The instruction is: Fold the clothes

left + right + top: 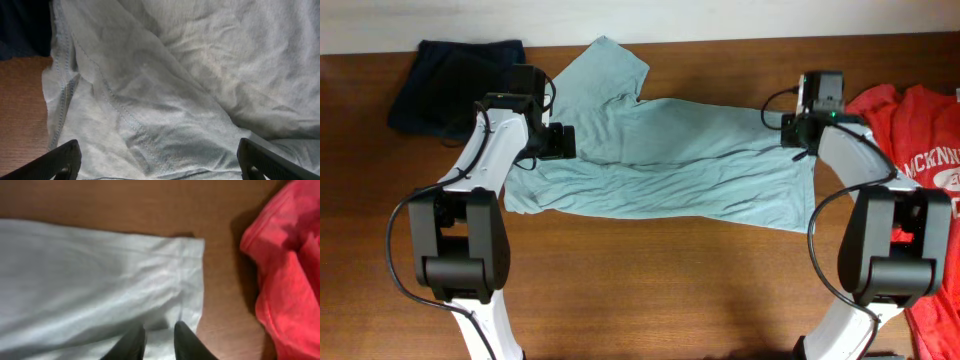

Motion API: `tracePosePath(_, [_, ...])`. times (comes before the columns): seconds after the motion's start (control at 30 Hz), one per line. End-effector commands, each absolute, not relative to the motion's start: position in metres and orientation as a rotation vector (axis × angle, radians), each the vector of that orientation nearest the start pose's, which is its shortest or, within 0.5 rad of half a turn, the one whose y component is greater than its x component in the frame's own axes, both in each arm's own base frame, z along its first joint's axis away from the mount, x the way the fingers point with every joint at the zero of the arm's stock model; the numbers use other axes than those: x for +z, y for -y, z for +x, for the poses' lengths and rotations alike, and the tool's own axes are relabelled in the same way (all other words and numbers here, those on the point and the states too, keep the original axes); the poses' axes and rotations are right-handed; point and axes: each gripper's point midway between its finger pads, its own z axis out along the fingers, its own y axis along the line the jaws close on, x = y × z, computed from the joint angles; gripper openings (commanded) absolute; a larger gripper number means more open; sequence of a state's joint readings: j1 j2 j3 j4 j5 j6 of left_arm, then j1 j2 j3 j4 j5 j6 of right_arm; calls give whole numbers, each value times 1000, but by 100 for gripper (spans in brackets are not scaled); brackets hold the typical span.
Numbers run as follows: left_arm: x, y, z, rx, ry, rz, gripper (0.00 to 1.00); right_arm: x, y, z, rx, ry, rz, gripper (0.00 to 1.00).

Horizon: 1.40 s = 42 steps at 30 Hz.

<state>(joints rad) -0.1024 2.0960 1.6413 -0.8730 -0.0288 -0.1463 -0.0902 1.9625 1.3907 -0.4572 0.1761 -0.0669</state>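
Bunching risk: right hand (159, 341), barely parted over the T-shirt (100, 280) hem on the right, could drag it; left hand (161, 162) gapes open.

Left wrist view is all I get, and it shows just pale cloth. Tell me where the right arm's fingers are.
Observer: The right gripper hangs over the hem corner of the grey-teal T-shirt, its fingers slightly apart.
Operator: Say what lies beyond that hem.
Observer: A strip of table, then a red T-shirt with white lettering, lying apart from the teal one.
Operator: Give me the teal shirt's overall lay.
Observer: It is spread sideways across the table, one sleeve pointing to the far edge and the hem toward the right arm.
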Motion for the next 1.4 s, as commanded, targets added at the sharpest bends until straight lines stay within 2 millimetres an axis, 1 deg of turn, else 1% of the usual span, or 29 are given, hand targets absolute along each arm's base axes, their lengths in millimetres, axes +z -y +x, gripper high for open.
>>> tracePosePath(0.0, [65, 41, 462, -17, -2857, -68, 99, 132, 11, 495, -55, -2523, -181, 26])
tracePosePath(0.07, [65, 41, 462, -17, -2857, -68, 99, 143, -19, 493, 22, -2517, -331, 26])
tracePosePath(0.1, [65, 41, 462, -17, -2857, -68, 99, 145, -27, 492, 36, -2512, -368, 27])
tracePosePath(0.13, [65, 41, 462, -17, -2857, -68, 99, 147, -46, 490, 70, -2495, -459, 26])
tracePosePath(0.23, [65, 41, 462, -17, -2857, -68, 99, 147, -94, 482, 169, -2449, -647, 26])
tracePosePath(0.27, [65, 41, 462, -17, -2857, -68, 99, 146, -106, 480, 193, -2437, -698, 26])
tracePosePath(0.37, [65, 41, 462, -17, -2857, -68, 99, 141, -148, 466, 207, -2395, -885, 27])
tracePosePath(0.43, [65, 41, 462, -17, -2857, -68, 99, 140, -153, 464, 196, -2414, -862, 26])
tracePosePath(0.5, [65, 41, 462, -17, -2857, -68, 99, 139, -146, 467, 174, -2469, -723, 21])
tracePosePath(0.53, [65, 41, 462, -17, -2857, -68, 99, 138, -137, 469, 157, -2501, -633, 20])
tracePosePath(0.6, [65, 40, 461, -16, -2862, -68, 99, 136, -122, 471, 135, -2530, -550, 21])
tracePosePath(0.63, [63, 38, 447, 2, -2919, -66, 99, 134, -106, 471, 119, -2557, -506, 23])
tracePosePath(0.67, [62, 36, 440, 17, -2946, -60, 99, 133, -97, 470, 113, -2573, -485, 28])
tracePosePath(0.77, [60, 21, 421, 151, -3018, -6, 99, 126, -60, 464, 78, -2643, -395, 53])
tracePosePath(0.8, [60, 17, 416, 191, -3035, 4, 99, 124, -43, 461, 55, -2671, -352, 68])
tracePosePath(0.83, [60, 13, 411, 229, -3054, 17, 99, 123, -36, 460, 49, -2682, -331, 99])
tracePosePath(0.93, [61, 4, 399, 309, -3095, 33, 99, 120, 3, 456, 31, -2717, -218, 99])
tracePosePath(0.97, [61, 3, 399, 313, -3096, 33, 99, 120, 9, 456, 27, -2719, -201, 99])
tracePosePath(1.07, [61, 3, 397, 313, -3102, 33, 99, 121, 38, 455, 9, -2723, -112, 99])
tracePosePath(1.13, [61, 3, 397, 313, -3103, 33, 99, 121, 49, 454, 2, -2724, -80, 99])
tracePosePath(1.17, [61, 3, 397, 314, -3103, 33, 99, 120, 59, 452, -5, -2725, -49, 99])
tracePosePath(1.27, [61, 3, 397, 312, -3102, 32, 99, 120, 73, 450, -13, -2725, -9, 99])
tracePosePath(1.3, [61, 5, 400, 301, -3093, 30, 99, 120, 74, 450, -14, -2725, -3, 99])
tracePosePath(1.33, [61, 6, 412, 285, -3042, 22, 99, 120, 76, 450, -16, -2725, 0, 99])
tracePosePath(1.37, [64, 14, 437, 221, -2945, 9, 99, 121, 76, 450, -15, -2725, 1, 98])
